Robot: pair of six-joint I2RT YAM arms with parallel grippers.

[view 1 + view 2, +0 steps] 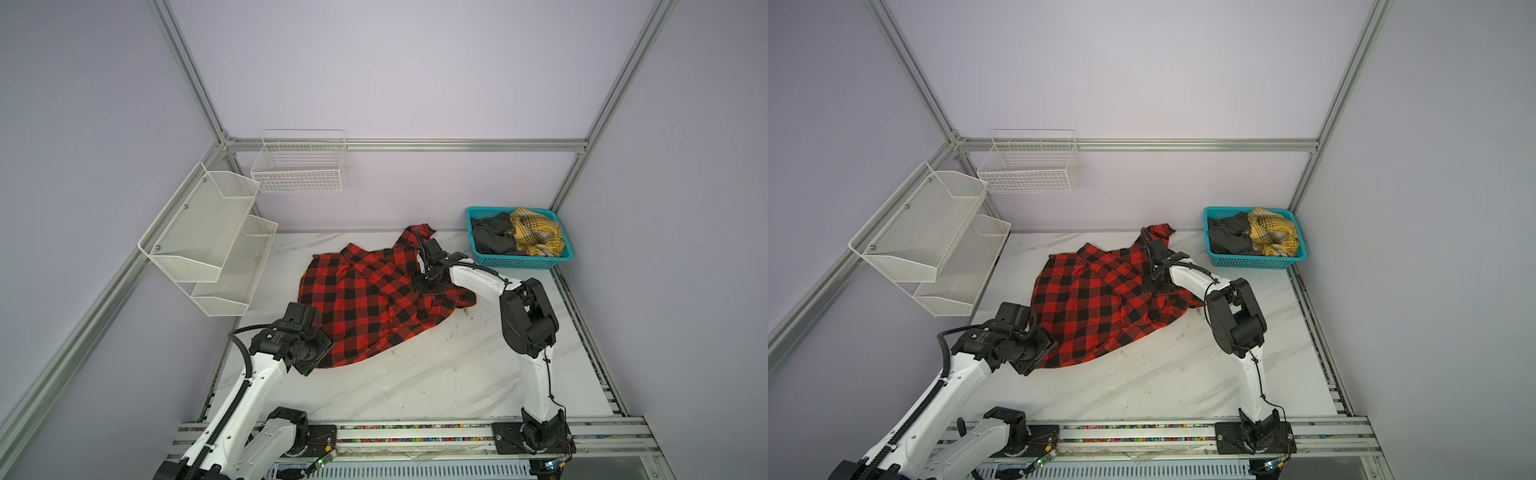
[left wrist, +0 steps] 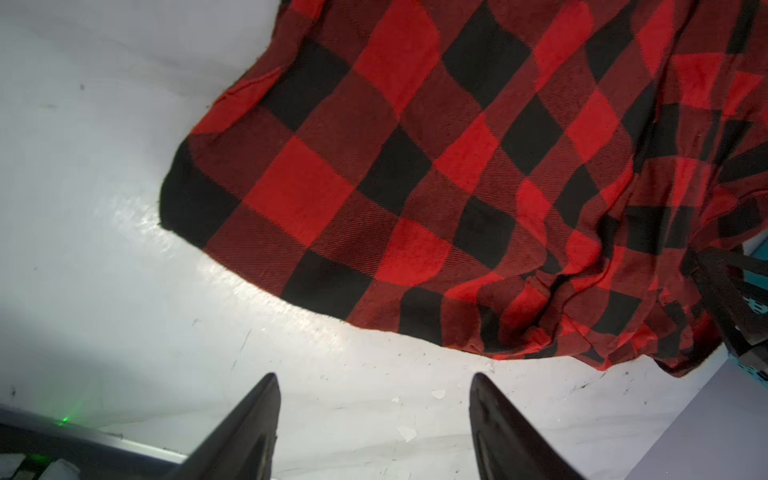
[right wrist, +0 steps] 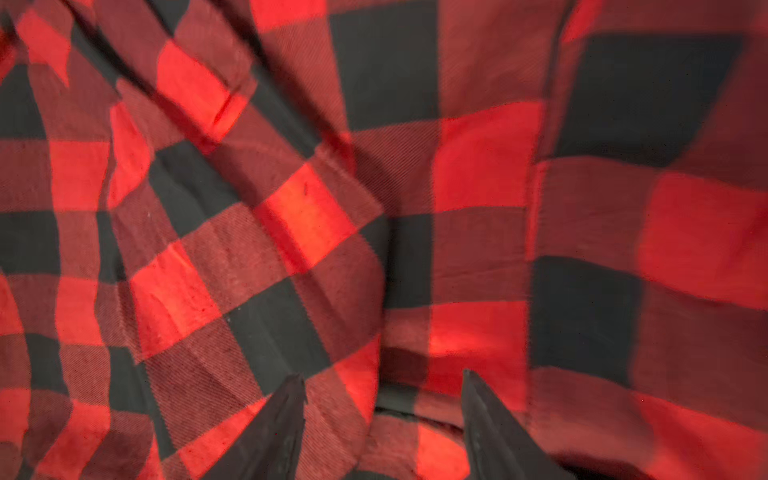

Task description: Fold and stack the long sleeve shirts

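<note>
Found red-and-black check shirt (image 1: pixel 365 303) (image 1: pixel 1096 303) lying rumpled and unfolded on the white marbled counter (image 1: pixel 436 374). Placed it mid-counter toward the back wall in both top views, with one narrow end up at the counter's back edge.

Logged right tool (image 3: pixel 382 376) down on the shirt's right-hand part, pressed onto the cloth in a top view (image 1: pixel 428 286). From the right wrist view: fingers (image 3: pixel 286 419) parted, tips sunk into the fabric, a raised fold of check cloth between them. Saw no clamp on that fold.

Logged left tool (image 2: pixel 374 376) low by the shirt's near-left hem. From the left wrist view: fingers (image 2: pixel 249 424) spread wide over bare counter, just short of the hem. Nothing between them, no contact with cloth.

Noted teal basket (image 1: pixel 519 262) in the back right corner of the counter, near the shirt's far end but not touching it. Holding a dark grey garment (image 1: pixel 492 239) and a yellow plaid garment (image 1: pixel 536 237), both bunched side by side.

Noted white mesh two-tier shelf (image 1: pixel 199 237) on the left wall and white wire basket (image 1: pixel 299 170) on the back wall, both above counter level.
</note>
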